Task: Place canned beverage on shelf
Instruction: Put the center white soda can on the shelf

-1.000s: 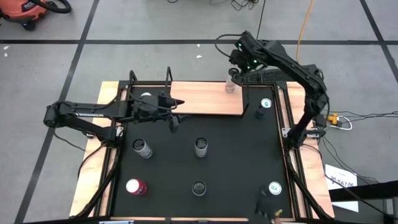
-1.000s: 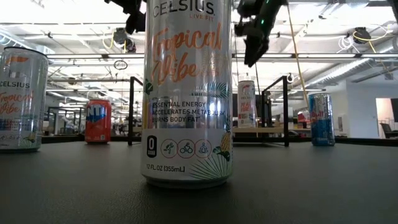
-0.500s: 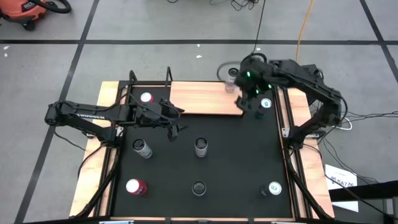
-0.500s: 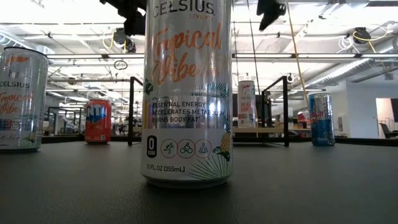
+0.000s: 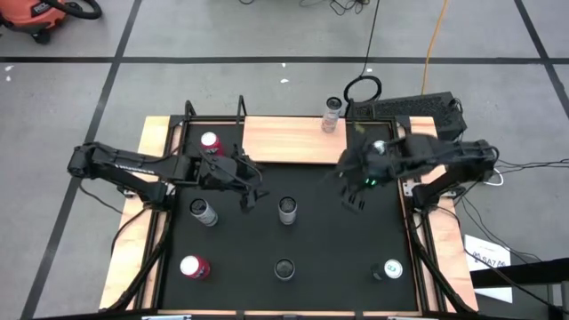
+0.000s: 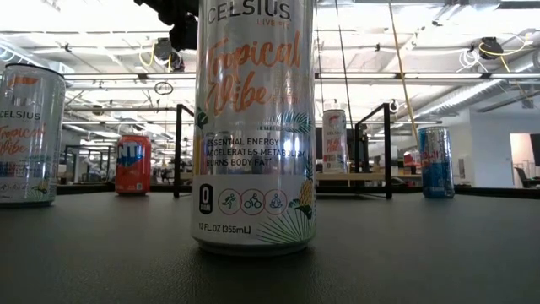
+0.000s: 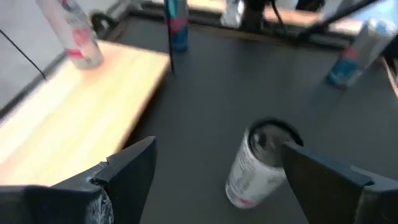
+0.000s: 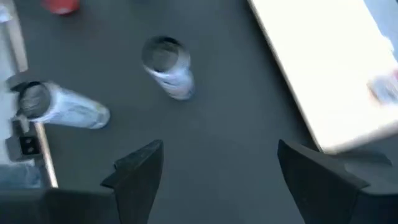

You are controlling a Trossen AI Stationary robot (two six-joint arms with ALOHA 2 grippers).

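While both arms hang over the black table (image 5: pixel 320 258), the shelf (image 5: pixel 284 140) along its far side has a red-topped can (image 5: pixel 210 141) on the table just left of it and carries a pale can (image 5: pixel 332 116) standing at its far right corner. In the low view that pale can (image 6: pixel 335 140) stands upright on the light-wood board, between the black uprights.

Six more cans stand upright on the table in the high view: a silver can (image 5: pixel 204 212) at the left, a centre can (image 5: pixel 287 210) in the middle, a red can (image 5: pixel 194 268) near the front left, a dark can (image 5: pixel 284 268) at the front middle, a blue can (image 5: pixel 392 268) at the front right, and another can at the far right under the right arm. That makes eight cans in that view, all apart from one another.

The left gripper (image 5: pixel 250 185) hovers over the table between the silver can and the centre can, just in front of the shelf's near edge. Its fingers are spread wide and hold nothing; its wrist view shows a can (image 7: pixel 258 163) standing between them and farther off.

The right gripper (image 5: pixel 356 191) hovers over the table to the right of the centre can, near the shelf's right end. Its fingers (image 8: pixel 140 168) are also spread wide and empty.
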